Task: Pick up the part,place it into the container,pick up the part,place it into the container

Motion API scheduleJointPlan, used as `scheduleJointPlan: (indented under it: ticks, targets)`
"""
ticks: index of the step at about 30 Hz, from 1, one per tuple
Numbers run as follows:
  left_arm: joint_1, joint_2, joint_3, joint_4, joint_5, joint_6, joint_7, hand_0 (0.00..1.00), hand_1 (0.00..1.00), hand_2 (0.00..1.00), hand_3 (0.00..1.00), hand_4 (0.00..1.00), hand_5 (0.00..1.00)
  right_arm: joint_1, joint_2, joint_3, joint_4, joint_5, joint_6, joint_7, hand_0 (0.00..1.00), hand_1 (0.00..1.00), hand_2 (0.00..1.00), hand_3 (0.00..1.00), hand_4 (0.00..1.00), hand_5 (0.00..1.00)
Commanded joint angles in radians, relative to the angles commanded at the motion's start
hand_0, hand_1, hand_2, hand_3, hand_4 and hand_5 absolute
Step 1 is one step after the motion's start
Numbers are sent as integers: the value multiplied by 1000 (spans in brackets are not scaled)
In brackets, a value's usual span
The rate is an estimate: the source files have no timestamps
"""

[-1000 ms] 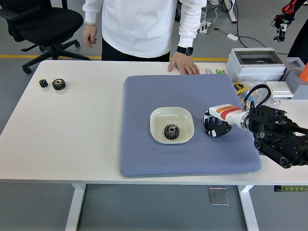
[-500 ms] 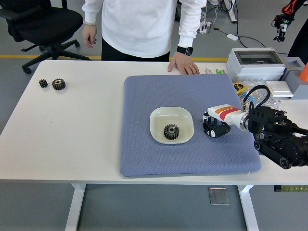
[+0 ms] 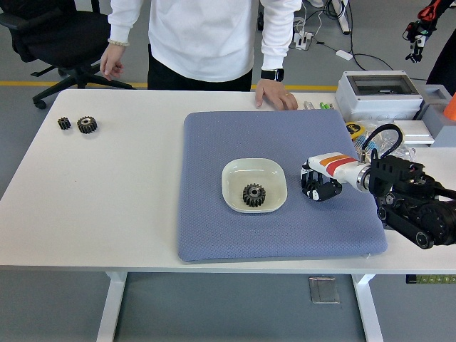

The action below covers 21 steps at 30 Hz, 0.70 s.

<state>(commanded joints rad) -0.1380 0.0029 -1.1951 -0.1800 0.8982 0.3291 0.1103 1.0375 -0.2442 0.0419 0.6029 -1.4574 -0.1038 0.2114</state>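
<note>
- Head view: a white bowl [image 3: 254,185] sits near the middle of a blue mat [image 3: 214,235] that covers the right half of the white worktop [image 3: 92,199].
- One black gear [image 3: 254,194] lies flat in the bowl, toothed rim outward and bore facing up, so it shows no long axis.
- Two more gears rest flat near the worktop's far left corner, a small gear [image 3: 64,123] and just beside it a larger gear [image 3: 87,125], well apart from the bowl.
- The right hand [image 3: 318,187] hovers low over the mat just right of the bowl, its fingers [image 3: 313,192] curled downward; whether they hold anything I cannot tell.
- A person's hand [image 3: 277,95] rests on the worktop's far edge; the other hand [image 3: 112,65] hangs off the worktop.
- A grey box [image 3: 377,96] stands at the far right corner.
</note>
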Motion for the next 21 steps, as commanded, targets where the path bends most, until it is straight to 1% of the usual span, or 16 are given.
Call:
scheduleJointPlan:
  ticks: [8,9,14,15,19,21]
  targets:
    - [3,2,-8,0,8,0,1,625,599,659,560,650,564,12,-17,30,16,-15,-4,0,201,347,460,465,621,266]
    - [3,2,-9,0,10,0,1,624,599,660,559,651,565,14,-19,32,17,-14,-4,1,208,343,457,468,621,236]
    - [4,2,-14,0,14,1,1,624,599,660,559,651,565,14,-23,34,18,-23,-4,-3,208,343,457,468,621,236]
    - [4,2,-14,0,14,1,1,625,598,660,559,652,566,15,-25,36,21,-28,-4,-4,206,339,454,469,612,210]
    - [5,2,-16,0,13,1,0,625,598,660,559,652,566,24,-34,67,57,-53,-4,-11,206,339,454,469,612,210]
    - [7,3,-19,0,19,1,1,624,595,659,560,652,567,33,-35,84,92,-63,-6,-14,207,338,454,469,614,207]
